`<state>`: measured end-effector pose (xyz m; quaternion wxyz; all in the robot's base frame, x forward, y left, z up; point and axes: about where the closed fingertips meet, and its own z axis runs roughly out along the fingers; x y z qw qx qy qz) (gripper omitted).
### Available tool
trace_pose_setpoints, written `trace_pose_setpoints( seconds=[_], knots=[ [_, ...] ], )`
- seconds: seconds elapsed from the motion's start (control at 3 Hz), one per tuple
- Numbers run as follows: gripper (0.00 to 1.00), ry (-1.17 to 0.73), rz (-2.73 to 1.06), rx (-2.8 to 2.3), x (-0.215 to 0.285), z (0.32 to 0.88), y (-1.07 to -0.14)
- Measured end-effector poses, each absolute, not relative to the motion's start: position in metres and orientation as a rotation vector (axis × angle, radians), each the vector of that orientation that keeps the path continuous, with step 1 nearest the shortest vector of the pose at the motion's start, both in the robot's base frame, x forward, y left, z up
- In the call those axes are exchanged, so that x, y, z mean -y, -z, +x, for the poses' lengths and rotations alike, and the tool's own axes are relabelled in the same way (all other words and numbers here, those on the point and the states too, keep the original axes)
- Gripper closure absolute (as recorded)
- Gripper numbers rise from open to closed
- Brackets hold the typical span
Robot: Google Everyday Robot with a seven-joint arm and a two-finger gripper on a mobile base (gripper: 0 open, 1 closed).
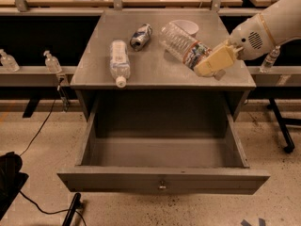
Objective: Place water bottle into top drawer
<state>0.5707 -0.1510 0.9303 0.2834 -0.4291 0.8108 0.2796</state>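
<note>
My gripper (212, 63), with cream-coloured fingers, is shut on the cap end of the water bottle (184, 45). The bottle is small, clear and ribbed, with a red and dark label band. It is held tilted above the right side of the cabinet top (155, 69), base pointing up and left; its cap sticks out past the fingers. The top drawer (117, 180) is pulled fully open below, a wide shallow grey drawer with a small knob (162, 186) on its front panel. The gripper is above and behind the drawer's right rear corner.
A larger clear bottle with a white label (119, 60) lies on the left of the cabinet top. A blue-and-silver can (141, 35) and a white bowl (189, 26) lie further back. Pump bottles (51, 61) stand on the left ledge. A black bag (9, 180) sits on the floor at left.
</note>
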Motion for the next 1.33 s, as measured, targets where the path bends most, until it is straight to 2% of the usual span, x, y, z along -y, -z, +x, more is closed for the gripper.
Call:
trace_pose_setpoints(
  seconds=[0.67, 1.33],
  knots=[
    [1.00, -0.763, -1.303, -2.129, 0.138, 0.558, -0.897],
    [1.00, -0.458, -1.730, -1.932, 0.116, 0.517, -0.803]
  ],
)
